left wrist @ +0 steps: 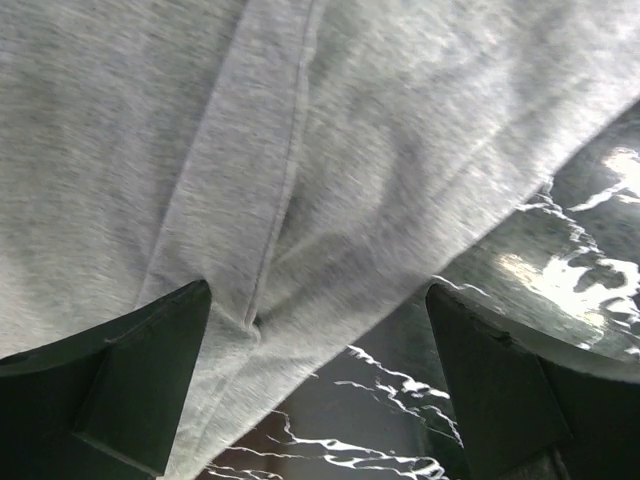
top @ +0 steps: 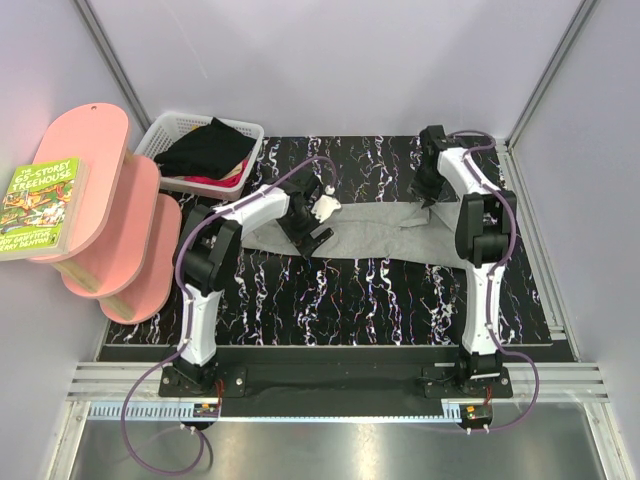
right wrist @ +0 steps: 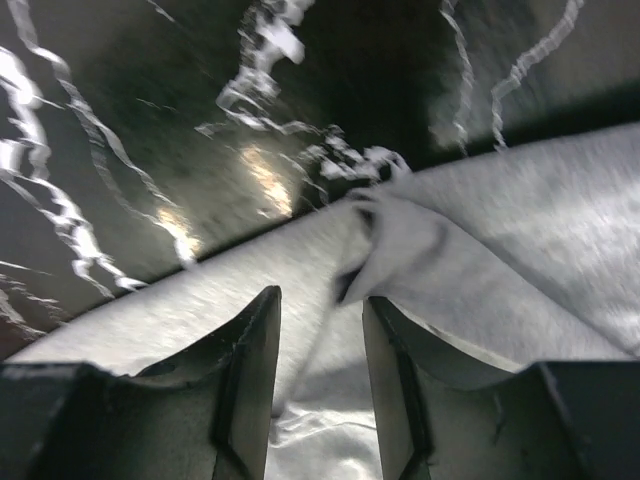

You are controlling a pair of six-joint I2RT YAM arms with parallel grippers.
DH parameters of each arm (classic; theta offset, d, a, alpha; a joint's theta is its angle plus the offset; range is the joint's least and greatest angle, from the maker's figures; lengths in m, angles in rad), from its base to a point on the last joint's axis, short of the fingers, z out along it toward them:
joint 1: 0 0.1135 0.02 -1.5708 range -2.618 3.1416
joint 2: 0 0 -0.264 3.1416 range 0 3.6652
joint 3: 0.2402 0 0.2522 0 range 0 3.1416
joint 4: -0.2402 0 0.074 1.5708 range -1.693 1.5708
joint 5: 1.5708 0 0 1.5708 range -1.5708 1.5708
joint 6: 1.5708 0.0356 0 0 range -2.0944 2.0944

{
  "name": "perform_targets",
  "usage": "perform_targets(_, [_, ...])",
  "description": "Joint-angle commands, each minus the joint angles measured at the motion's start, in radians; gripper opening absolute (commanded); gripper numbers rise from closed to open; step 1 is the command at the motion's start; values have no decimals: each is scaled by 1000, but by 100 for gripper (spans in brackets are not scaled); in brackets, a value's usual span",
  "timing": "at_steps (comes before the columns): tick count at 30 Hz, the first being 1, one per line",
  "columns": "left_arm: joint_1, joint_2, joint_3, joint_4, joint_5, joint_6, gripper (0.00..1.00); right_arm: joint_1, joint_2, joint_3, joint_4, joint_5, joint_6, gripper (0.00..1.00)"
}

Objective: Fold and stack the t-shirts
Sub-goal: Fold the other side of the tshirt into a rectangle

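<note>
The light heather-grey t-shirt lies in a long crumpled band across the middle of the black marbled table. My left gripper is over its left end. In the left wrist view the jaws stand wide open over a seam of the grey cloth and grip nothing. My right gripper is over the shirt's right end. In the right wrist view its jaws stand narrowly apart with a fold of grey cloth lying between them. The black t-shirt lies bunched in the white lattice basket.
The basket stands at the table's back left and also holds something red under the black shirt. A pink tiered shelf with a green book on top stands left of the table. Walls close in at the back and both sides.
</note>
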Motion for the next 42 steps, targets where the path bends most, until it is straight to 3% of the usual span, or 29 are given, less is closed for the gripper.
perform_targets(1, [2,-5,9,16,1,17,99,-17,60,171,-8,-40,6,46])
perform_targets(5, [2,-17,-20,19,6,17,99,-40,157,391,-87,-82,12,46])
perform_targets(9, [2,-32,-36,20,4,12,99,-69,281,739,-198,-96,21,46])
perform_targets(11, [1,-45,-43,22,6,9,99,-77,298,798,-257,-91,18,44])
perform_targets(16, [1,-65,-62,24,4,8,99,-77,55,515,-243,-28,-31,42])
perform_targets(21, [2,-81,-78,30,-3,12,99,-66,-288,23,-106,4,-28,41])
perform_targets(23, [2,-82,-82,30,-8,15,99,-64,-366,-159,-28,9,-11,41])
perform_targets(29, [2,-71,-77,33,0,5,99,-52,-458,-448,61,-89,38,39])
perform_targets(34, [1,-106,-109,19,26,-4,99,-44,-432,-567,139,-148,69,39])
perform_targets(42, [1,-225,-161,-113,96,45,99,-46,-290,-458,132,-120,46,38])
